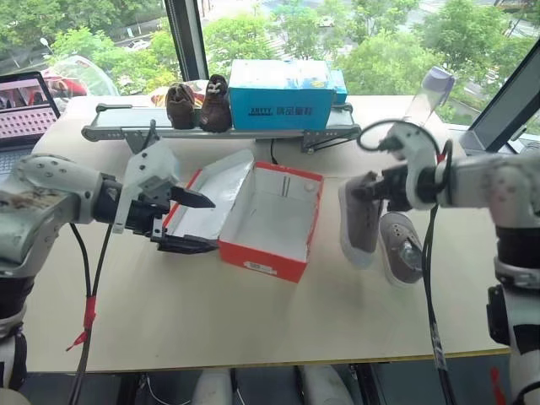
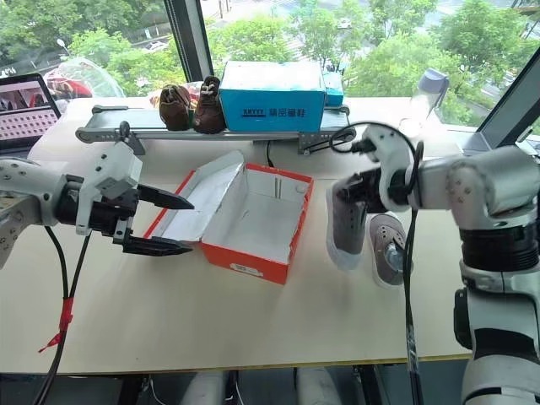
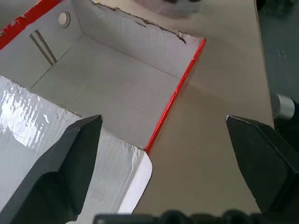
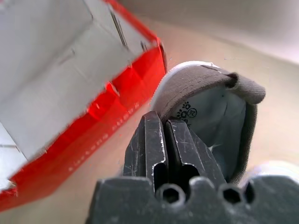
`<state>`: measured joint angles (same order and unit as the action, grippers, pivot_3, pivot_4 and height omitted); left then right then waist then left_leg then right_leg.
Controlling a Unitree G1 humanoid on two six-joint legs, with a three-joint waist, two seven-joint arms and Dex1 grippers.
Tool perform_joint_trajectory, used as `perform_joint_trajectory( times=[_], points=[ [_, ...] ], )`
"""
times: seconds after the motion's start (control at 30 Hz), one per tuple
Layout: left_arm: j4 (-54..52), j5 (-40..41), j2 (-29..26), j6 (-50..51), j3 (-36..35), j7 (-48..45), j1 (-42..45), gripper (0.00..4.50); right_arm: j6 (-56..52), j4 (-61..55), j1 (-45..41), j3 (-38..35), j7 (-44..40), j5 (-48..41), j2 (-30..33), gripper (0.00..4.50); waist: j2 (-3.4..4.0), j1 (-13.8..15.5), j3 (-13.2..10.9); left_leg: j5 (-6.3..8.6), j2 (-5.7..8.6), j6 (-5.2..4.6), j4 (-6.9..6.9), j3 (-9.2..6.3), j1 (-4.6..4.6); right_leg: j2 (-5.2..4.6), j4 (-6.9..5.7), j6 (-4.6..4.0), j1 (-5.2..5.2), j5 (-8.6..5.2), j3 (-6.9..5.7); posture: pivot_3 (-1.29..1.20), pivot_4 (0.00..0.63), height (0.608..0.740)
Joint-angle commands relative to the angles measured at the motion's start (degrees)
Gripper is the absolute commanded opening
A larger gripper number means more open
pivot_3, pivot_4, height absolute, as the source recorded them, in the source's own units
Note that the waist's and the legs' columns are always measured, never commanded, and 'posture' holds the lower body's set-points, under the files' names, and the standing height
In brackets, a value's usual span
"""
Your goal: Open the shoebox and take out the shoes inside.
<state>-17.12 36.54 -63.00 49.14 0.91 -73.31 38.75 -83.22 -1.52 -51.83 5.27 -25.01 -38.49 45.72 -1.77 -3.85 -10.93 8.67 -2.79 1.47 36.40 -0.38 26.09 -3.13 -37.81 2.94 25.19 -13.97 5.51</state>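
The flat red cardboard shoebox lies open mid-table, bare tabletop before it. The left gripper, fingers spread, straddles its lid's edge. Right of the box, the right gripper, angled downward, pinches one small grey sneaker beside its mate.

- Laptop: cut off by the left edge of the head views; screen content too small to read.
- Shoebox: outer left side and part of lid hidden behind left gripper; label on front wall too small to read.
- Blue box: lettering too small to read.
- Second grey shoe: partly hidden behind the held shoe and the right arm.
- Bottle: contents unclear.
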Motion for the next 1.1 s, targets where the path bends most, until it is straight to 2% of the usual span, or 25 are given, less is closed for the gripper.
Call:
perform_joint_trajectory(
  times=[0.03, 0.2, 0.3, 0.47, 0.63, 0.67, 0.8, 0.93, 1.1],
  points=[
    [-0.76, 2.33, -0.76, 1.19, -4.20, 0.78, 2.27, 4.50, 5.08, 1.97, 1.55, 2.88, -1.54, 4.56, 0.21, 0.03, 0.00, 0.02, 0.00, 0.00, 0.01, 0.00, 0.00, 0.00, -0.01, -0.01, 0.00, -0.01, -0.01, 0.01, 0.00, 0.00, 0.150, 0.740],
    [-1.63, 4.50, -0.56, 2.64, -6.28, 2.33, 2.77, 4.50, 10.11, 8.86, 1.56, 6.60, -2.26, 10.41, -2.59, 0.03, -0.06, 0.02, 0.04, 0.00, 0.00, 0.00, 0.03, -0.01, -0.04, 0.00, 0.00, 0.01, -0.07, -0.01, -0.02, 0.00, 0.150, 0.740],
    [-1.88, 5.81, -0.94, 3.49, -7.15, 2.91, 2.89, 4.50, 9.69, 9.06, 0.66, 6.00, -3.52, 10.63, -4.47, 0.82, -0.08, 0.38, 0.05, 0.00, 0.00, 0.00, 0.03, -0.02, -0.04, 0.00, 0.00, 0.00, -0.09, 0.00, -0.04, 0.00, 0.150, 0.740],
    [-1.57, 6.58, -1.38, 3.81, -7.56, 3.21, 3.13, 4.50, 6.41, 6.60, -2.50, 2.30, -4.71, 9.88, -5.10, 2.48, -0.08, 0.83, 0.05, 0.00, 0.01, 0.00, 0.08, -0.03, -0.03, -0.01, 0.00, -0.01, -0.10, 0.02, -0.04, 0.00, 0.150, 0.740],
    [-0.50, 7.09, -1.00, 3.28, -7.28, 2.92, 3.38, 4.50, -1.80, 1.94, -9.10, -1.85, -8.92, 6.16, 0.26, 4.33, -0.05, 1.18, 0.03, 0.00, 0.01, 0.00, 0.08, -0.02, 0.00, 0.00, -0.05, -0.03, -0.03, 0.03, -0.03, 0.00, 0.150, 0.740],
    [-0.05, 7.35, -0.58, 3.22, -7.33, 2.89, 3.62, 4.50, -2.82, 1.38, -10.63, -2.86, -9.60, 5.57, 1.47, 4.47, -0.05, 1.23, 0.03, 0.00, 0.00, 0.00, 0.07, -0.02, -0.01, 0.00, -0.05, -0.05, -0.03, 0.03, -0.04, 0.00, 0.150, 0.740],
    [1.59, 8.30, 1.04, 3.11, -7.68, 2.84, 4.56, 4.50, -1.82, -0.97, -13.43, -7.47, -12.17, 3.62, 4.66, 4.47, -0.05, 1.30, 0.03, 0.01, 0.00, 0.00, 0.08, -0.02, -0.01, 0.00, -0.03, -0.01, -0.04, 0.01, -0.05, 0.00, 0.150, 0.740],
    [3.86, 11.08, 4.49, 3.49, -10.24, 4.47, 5.86, 4.50, 9.77, -6.90, -6.21, -14.15, -14.44, 3.98, 6.45, 4.47, -0.08, 1.47, 0.05, 0.01, -0.01, 0.01, 0.10, -0.02, -0.02, 0.00, -0.01, 0.17, -0.10, -0.10, -0.07, 0.00, 0.150, 0.740],
    [5.34, 14.46, 8.71, 2.92, -16.39, 9.11, 4.95, 4.50, 25.44, -7.72, 8.07, -16.58, -10.94, 12.68, 8.46, 4.47, -0.10, 1.44, 0.06, 0.01, 0.01, 0.01, 0.19, -0.02, -0.01, -0.02, -0.02, 0.17, -0.13, -0.07, -0.06, 0.00, 0.150, 0.740]
  ],
)
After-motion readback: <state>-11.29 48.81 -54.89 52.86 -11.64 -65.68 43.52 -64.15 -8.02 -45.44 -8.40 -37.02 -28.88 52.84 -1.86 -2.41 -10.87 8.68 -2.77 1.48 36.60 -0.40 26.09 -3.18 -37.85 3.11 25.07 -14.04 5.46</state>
